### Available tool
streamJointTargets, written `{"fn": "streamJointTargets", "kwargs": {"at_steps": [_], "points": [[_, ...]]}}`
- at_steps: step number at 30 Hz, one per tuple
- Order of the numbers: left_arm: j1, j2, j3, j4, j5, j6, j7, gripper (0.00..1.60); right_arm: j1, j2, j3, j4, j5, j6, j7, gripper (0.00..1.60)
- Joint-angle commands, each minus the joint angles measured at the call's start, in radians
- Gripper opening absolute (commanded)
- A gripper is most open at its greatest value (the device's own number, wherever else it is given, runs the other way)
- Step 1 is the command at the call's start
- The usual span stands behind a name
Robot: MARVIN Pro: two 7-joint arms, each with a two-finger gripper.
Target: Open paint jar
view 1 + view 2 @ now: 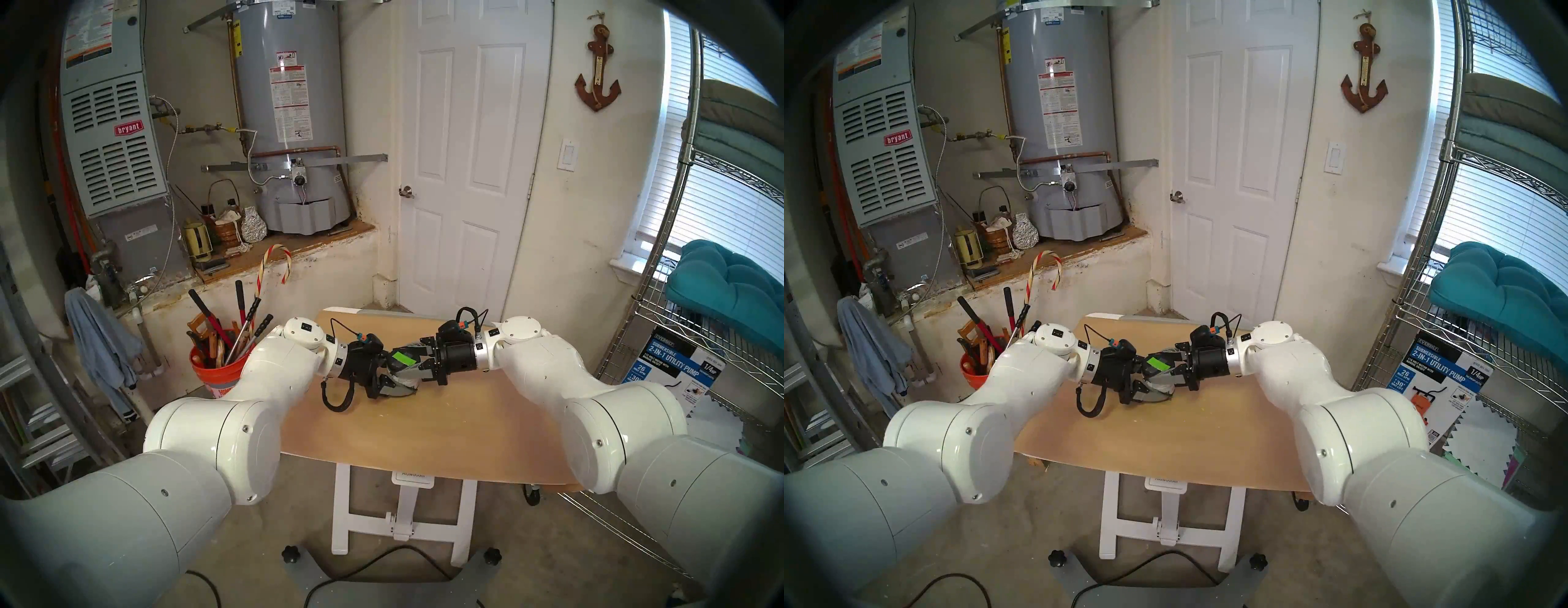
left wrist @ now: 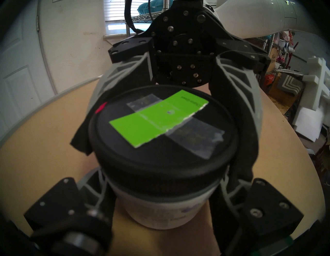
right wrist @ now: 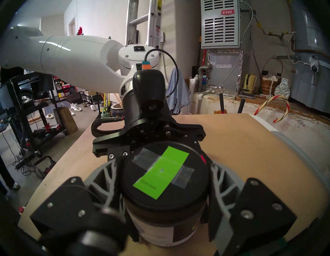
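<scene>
The paint jar (image 2: 160, 211) stands on the wooden table (image 1: 424, 433), a small squat jar with a white-grey printed label. Its black round lid (image 2: 160, 160) carries a bright green strip (image 2: 157, 118) taped on top and sits on the jar. My left gripper (image 2: 163, 189) comes in from the left and is shut on the jar's body below the lid. My right gripper (image 3: 164, 178) comes in from the right, its grey fingers (image 3: 107, 178) shut around the lid's rim. In the head view both grippers meet at the paint jar (image 1: 405, 382) in the table's middle.
An orange bucket of tools (image 1: 216, 369) stands on the floor left of the table. A wire shelf (image 1: 700, 339) with a utility pump box (image 1: 666, 365) is at the right. The table's near half (image 1: 424, 446) lies bare in front of the jar.
</scene>
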Motion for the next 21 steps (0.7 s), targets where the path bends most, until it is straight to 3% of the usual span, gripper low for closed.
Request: {"fn": "streamJointTargets", "kwargs": {"at_steps": [1, 19, 20, 21], "points": [[-0.029, -0.005, -0.003, -0.016, -0.003, -0.001, 0.006, 0.0, 0.064, -0.041, -0.019, 0.006, -0.008, -0.02, 0.051, 0.0], [-0.029, -0.006, -0.009, -0.015, 0.0, -0.005, 0.005, 0.0, 0.102, -0.057, -0.053, 0.054, -0.027, -0.055, 0.051, 0.02], [-0.029, -0.006, -0.009, -0.015, 0.0, -0.005, 0.005, 0.0, 0.102, -0.056, -0.053, 0.057, -0.027, -0.058, 0.051, 0.49], [-0.029, -0.006, -0.009, -0.015, 0.001, -0.005, 0.005, 0.0, 0.102, -0.055, -0.052, 0.061, -0.026, -0.061, 0.051, 0.51]]}}
